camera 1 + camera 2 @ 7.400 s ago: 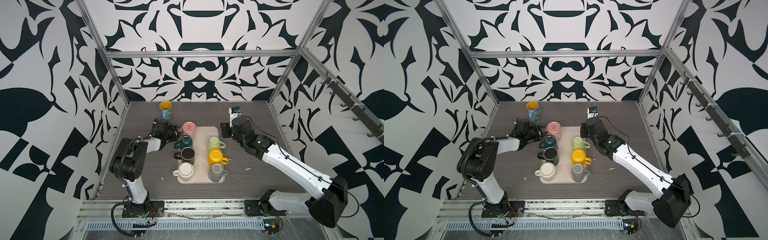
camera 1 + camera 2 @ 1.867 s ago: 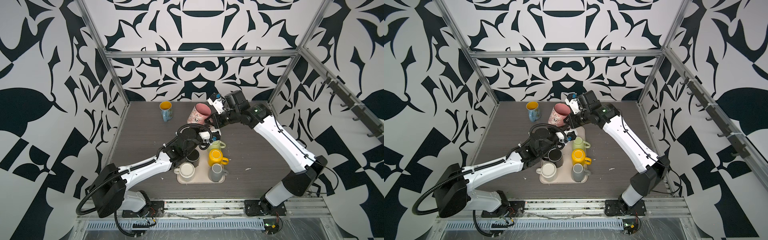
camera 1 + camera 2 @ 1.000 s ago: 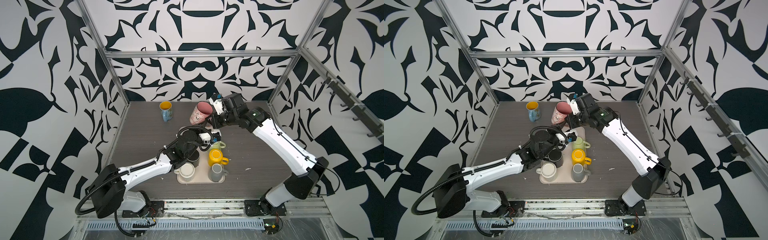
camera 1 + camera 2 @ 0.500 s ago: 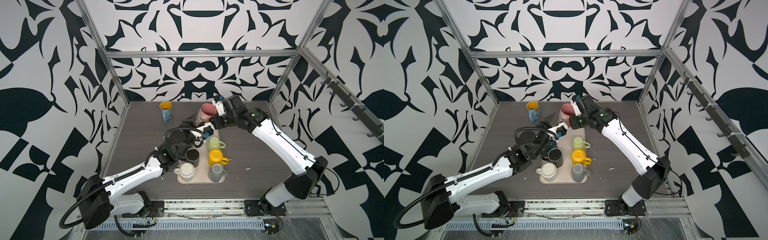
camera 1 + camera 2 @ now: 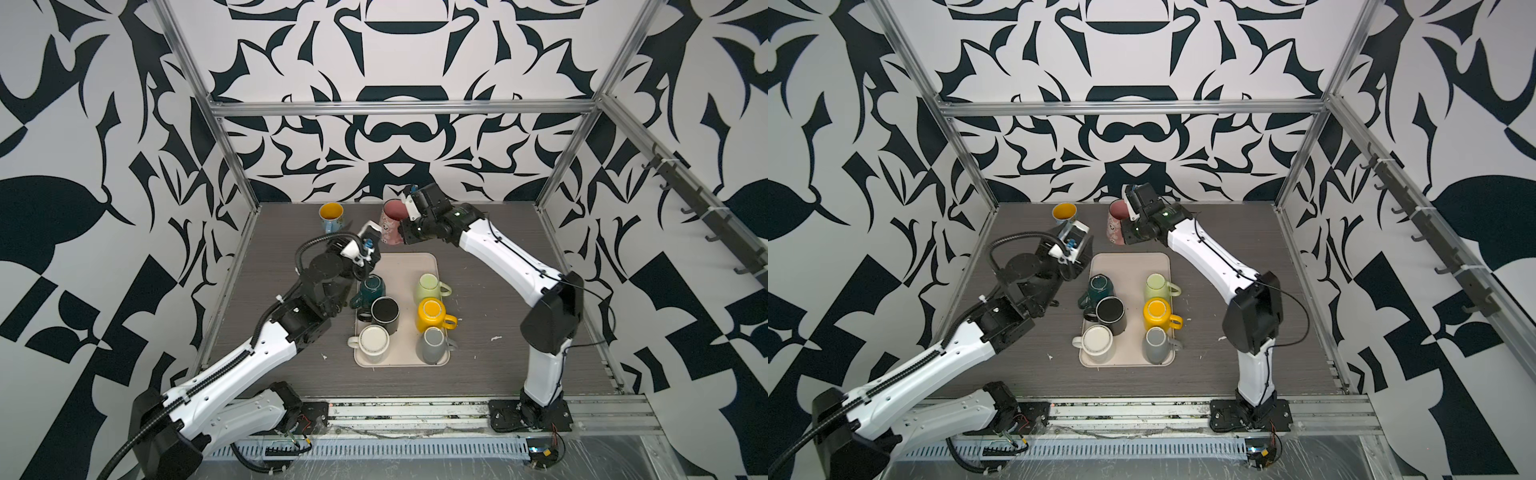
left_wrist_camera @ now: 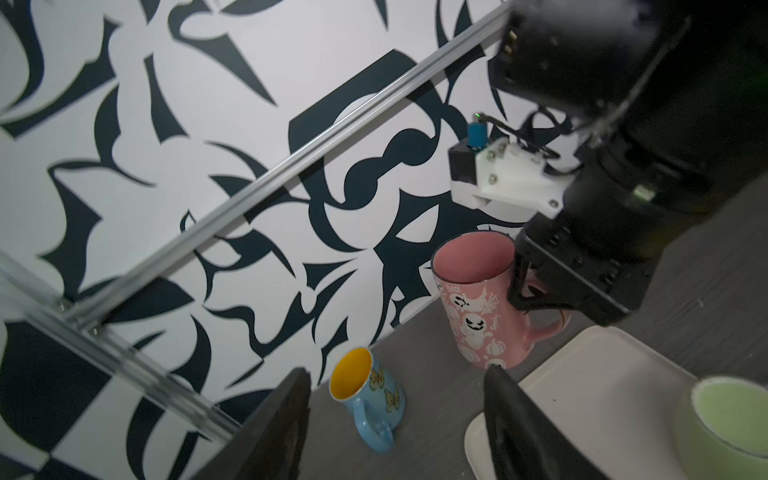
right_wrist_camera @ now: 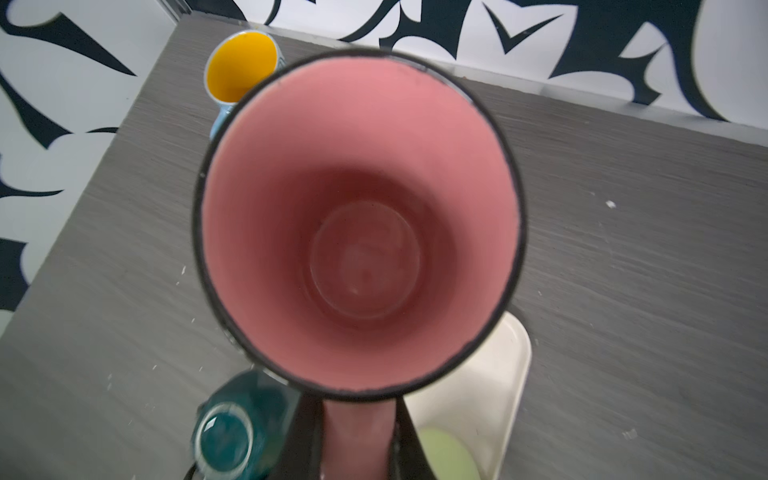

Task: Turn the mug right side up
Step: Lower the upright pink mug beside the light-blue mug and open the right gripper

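The pink mug (image 5: 390, 224) (image 5: 1113, 226) with white ghost prints is held upright, mouth up, just behind the tray's back edge. My right gripper (image 5: 402, 232) (image 5: 1124, 232) (image 7: 355, 440) is shut on its handle, and the right wrist view looks straight down into the pink mug (image 7: 357, 224). In the left wrist view the pink mug (image 6: 478, 299) hangs from the right gripper (image 6: 536, 291); whether its base touches the table I cannot tell. My left gripper (image 5: 371, 241) (image 5: 1081, 241) (image 6: 397, 419) is open and empty, off the tray's back left corner.
A blue butterfly mug (image 5: 331, 216) (image 6: 370, 395) with a yellow inside stands upright at the back left. The cream tray (image 5: 409, 266) holds several mugs: a teal one (image 5: 372, 286) bottom up, then black, white, green, yellow and grey ones. The cage walls are close behind.
The right arm has carried the pink mug to just behind the tray. The left gripper has risen and opened wider.
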{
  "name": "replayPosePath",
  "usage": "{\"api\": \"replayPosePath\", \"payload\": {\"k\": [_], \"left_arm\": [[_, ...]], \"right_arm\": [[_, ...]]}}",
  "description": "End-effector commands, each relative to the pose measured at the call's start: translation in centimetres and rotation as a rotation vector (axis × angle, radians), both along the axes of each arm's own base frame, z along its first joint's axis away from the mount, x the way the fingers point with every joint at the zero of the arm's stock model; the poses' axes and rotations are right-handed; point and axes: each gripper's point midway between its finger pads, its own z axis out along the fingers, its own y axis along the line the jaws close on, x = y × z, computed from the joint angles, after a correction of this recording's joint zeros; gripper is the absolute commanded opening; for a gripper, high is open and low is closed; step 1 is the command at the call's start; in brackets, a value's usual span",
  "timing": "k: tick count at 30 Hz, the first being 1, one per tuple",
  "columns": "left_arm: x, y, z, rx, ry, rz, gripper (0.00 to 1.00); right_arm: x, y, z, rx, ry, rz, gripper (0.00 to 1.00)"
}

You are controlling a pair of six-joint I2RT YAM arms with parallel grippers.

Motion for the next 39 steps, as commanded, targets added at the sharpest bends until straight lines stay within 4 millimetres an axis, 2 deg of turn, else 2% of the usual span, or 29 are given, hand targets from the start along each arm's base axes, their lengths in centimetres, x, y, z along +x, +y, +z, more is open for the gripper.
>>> {"api": "replayPosePath", "payload": {"k": [1,6,11,17,19,20,21,23,39], "left_arm": [[-0.4,1.8,0.2,-0.23,0.14,-0.019,0.71],[-0.2,4.0,-0.3,-0.381,0.221,-0.02,0.74],[-0.2,4.1,-1.4,-0.458,0.311,-0.047,0.76],[-0.2,3.9,-2.7,-0.488,0.386,-0.06,0.77],[-0.1,3.9,-3.0,-0.493,0.398,-0.06,0.77],[-0.1,3.9,-3.2,-0.495,0.404,-0.057,0.77],[-0.1,3.9,-3.2,-0.498,0.407,-0.057,0.77],[-0.1,3.9,-3.6,-0.498,0.415,-0.053,0.77],[-0.3,4.5,-5.0,-0.503,0.441,-0.018,0.77]], "right_arm": [[3.6,2.3,7.4,0.129,-0.232,0.009,0.0],[6.2,4.6,5.2,0.126,-0.212,0.019,0.0],[7.7,7.0,3.9,0.111,-0.222,0.042,0.0],[8.5,9.0,2.3,0.089,-0.247,0.063,0.0],[8.8,9.3,1.2,0.072,-0.243,0.064,0.0],[8.8,9.5,2.8,0.092,-0.277,0.062,0.0],[9.1,9.7,1.5,0.078,-0.266,0.061,0.0],[9.3,10.1,0.7,0.064,-0.272,0.062,0.0],[10.3,11.5,-1.0,0.003,-0.34,0.042,0.0]]}}
